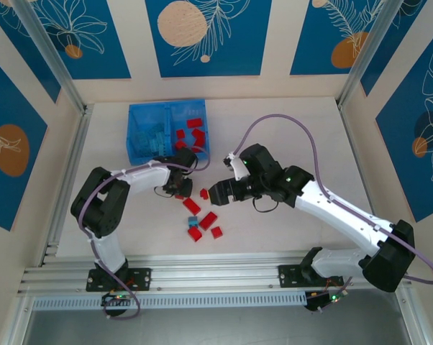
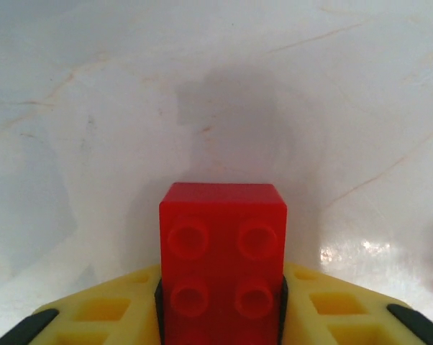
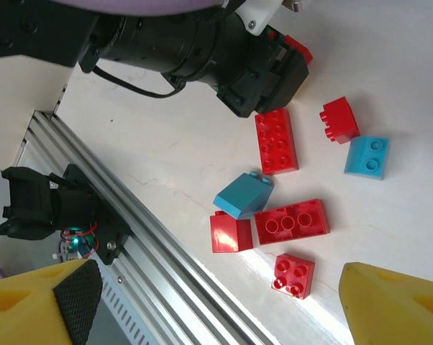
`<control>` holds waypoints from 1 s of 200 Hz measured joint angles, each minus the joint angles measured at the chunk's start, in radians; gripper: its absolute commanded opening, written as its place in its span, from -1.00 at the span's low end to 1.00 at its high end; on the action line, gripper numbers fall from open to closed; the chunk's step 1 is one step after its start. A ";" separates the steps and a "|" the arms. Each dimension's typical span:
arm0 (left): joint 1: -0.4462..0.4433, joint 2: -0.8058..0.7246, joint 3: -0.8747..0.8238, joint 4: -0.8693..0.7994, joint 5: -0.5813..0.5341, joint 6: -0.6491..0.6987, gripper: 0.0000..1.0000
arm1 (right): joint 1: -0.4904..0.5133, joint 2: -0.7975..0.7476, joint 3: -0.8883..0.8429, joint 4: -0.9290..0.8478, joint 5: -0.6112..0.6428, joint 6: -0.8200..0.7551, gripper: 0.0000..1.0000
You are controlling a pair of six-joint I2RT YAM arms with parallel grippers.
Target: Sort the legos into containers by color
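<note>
A red lego (image 2: 222, 251), studs toward the camera, sits pinched between the yellow fingers (image 2: 94, 316) of my left gripper (image 2: 222, 316), just above the pale table. In the top view my left gripper (image 1: 176, 187) is below the bin's near edge. My right gripper (image 1: 215, 192) stands open, its fingers (image 3: 400, 302) wide apart above the loose legos: a red six-stud brick (image 3: 276, 141), a small red one (image 3: 339, 119), a blue one (image 3: 367, 156), a tilted blue one (image 3: 243, 195), an upturned red one (image 3: 291, 221) and a red four-stud one (image 3: 293, 274). The containers are one blue bin (image 1: 134, 131), with blue legos (image 1: 153, 138) in its left half and red legos (image 1: 193, 133) in its right half.
An aluminium rail (image 1: 216, 277) runs along the table's near edge, close to the loose bricks. The two grippers are close together, with a red lego (image 1: 203, 192) on the table between them. Walls enclose the table at the left, back and right.
</note>
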 measured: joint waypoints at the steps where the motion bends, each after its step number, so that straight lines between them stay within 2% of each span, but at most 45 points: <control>1: 0.000 -0.001 -0.002 0.001 -0.001 -0.001 -0.39 | 0.000 0.000 0.001 0.000 0.000 0.000 0.74; 27: 0.003 -0.088 -0.046 -0.006 -0.010 -0.031 -0.44 | 0.000 -0.002 0.009 0.003 0.006 0.008 0.74; 49: 0.003 -0.225 -0.033 -0.022 -0.016 -0.043 -0.44 | 0.000 -0.030 0.009 0.008 0.034 0.021 0.74; 68: 0.004 -0.313 0.050 -0.035 -0.042 -0.041 -0.42 | -0.003 -0.077 0.009 0.014 0.067 0.031 0.76; 89: 0.009 -0.301 0.199 -0.039 -0.093 -0.027 -0.42 | -0.010 -0.122 0.006 0.030 0.095 0.045 0.75; 116: 0.051 -0.151 0.399 -0.030 -0.137 -0.019 -0.42 | -0.012 -0.143 -0.001 0.041 0.109 0.063 0.75; 147: 0.087 0.125 0.650 -0.053 -0.197 0.003 -0.40 | -0.011 -0.153 -0.015 0.029 0.113 0.080 0.75; 177: 0.098 0.351 0.860 -0.106 -0.219 0.019 -0.26 | -0.011 -0.201 -0.048 0.026 0.121 0.102 0.75; 200: 0.109 0.447 0.954 -0.163 -0.212 0.018 -0.14 | -0.011 -0.240 -0.076 0.026 0.126 0.120 0.75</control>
